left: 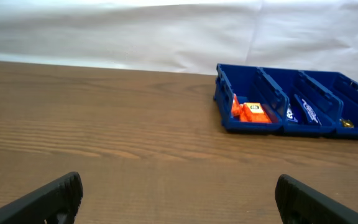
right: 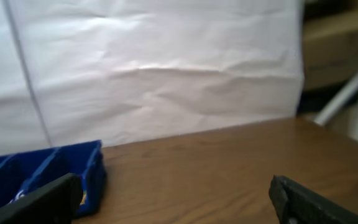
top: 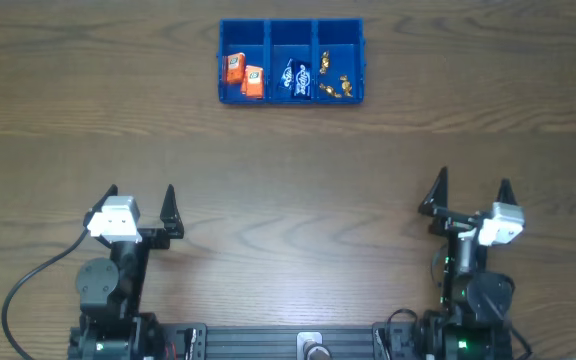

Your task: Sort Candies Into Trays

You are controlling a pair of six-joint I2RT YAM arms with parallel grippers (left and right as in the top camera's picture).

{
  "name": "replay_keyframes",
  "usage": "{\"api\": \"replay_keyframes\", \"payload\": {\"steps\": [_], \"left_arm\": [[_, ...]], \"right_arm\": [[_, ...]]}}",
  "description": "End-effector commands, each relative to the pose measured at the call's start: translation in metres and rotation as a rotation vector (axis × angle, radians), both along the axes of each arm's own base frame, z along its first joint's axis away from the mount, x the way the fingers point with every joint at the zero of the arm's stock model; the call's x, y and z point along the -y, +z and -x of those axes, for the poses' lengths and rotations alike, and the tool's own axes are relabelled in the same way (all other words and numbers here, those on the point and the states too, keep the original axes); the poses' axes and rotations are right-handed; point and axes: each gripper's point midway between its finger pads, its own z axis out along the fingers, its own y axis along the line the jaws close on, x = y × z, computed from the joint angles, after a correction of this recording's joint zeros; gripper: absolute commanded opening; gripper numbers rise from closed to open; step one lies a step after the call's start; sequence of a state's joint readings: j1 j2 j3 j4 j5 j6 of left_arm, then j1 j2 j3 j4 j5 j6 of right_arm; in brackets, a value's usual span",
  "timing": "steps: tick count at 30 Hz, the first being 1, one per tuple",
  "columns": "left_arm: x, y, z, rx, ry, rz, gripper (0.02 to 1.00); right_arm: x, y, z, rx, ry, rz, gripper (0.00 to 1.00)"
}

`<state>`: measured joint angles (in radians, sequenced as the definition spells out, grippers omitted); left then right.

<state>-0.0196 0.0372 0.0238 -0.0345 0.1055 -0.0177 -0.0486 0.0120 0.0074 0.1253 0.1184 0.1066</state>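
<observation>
Brown bench (top: 288, 200) with a blue tray (top: 291, 101), white sheet (left: 166, 31) behind it. Orange candies (top: 243, 75), blue candies (top: 296, 80) and gold candies (top: 335, 85) inside, one kind per box. Well away from the tray, left end effector (top: 140, 192) and right end effector (top: 473, 182), both spread open.

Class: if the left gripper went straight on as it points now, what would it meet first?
Probably nothing: the left gripper faces bare table, with the blue tray off to its right.

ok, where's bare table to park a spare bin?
Free: the wide table strip between the blue tray and the left claw and right claw; also both sides of the tray. Crowded: inside the tray: orange candies, blue candies, gold candies.
</observation>
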Motion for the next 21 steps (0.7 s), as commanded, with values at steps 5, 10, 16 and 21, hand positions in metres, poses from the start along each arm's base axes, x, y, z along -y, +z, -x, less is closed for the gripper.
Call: {"api": "replay_keyframes", "payload": {"steps": [5,10,16,21], "left_arm": [[0.001,-0.016,0.001,-0.045,-0.011,-0.013,0.998],[0.001,-0.016,0.001,-0.045,-0.011,-0.013,0.998],[0.001,-0.016,0.001,-0.046,-0.011,-0.013,0.998],[0.001,-0.016,0.001,-0.045,-0.011,-0.013,0.998]], "right_arm": [[-0.012,-0.038,-0.003,-0.169,0.067,0.104,0.998],[-0.012,-0.048,-0.002,-0.208,0.068,0.104,0.998],[-0.008,-0.047,-0.002,-0.209,0.045,0.102,0.998],[-0.008,-0.047,-0.002,-0.209,0.045,0.102,0.998]]}}
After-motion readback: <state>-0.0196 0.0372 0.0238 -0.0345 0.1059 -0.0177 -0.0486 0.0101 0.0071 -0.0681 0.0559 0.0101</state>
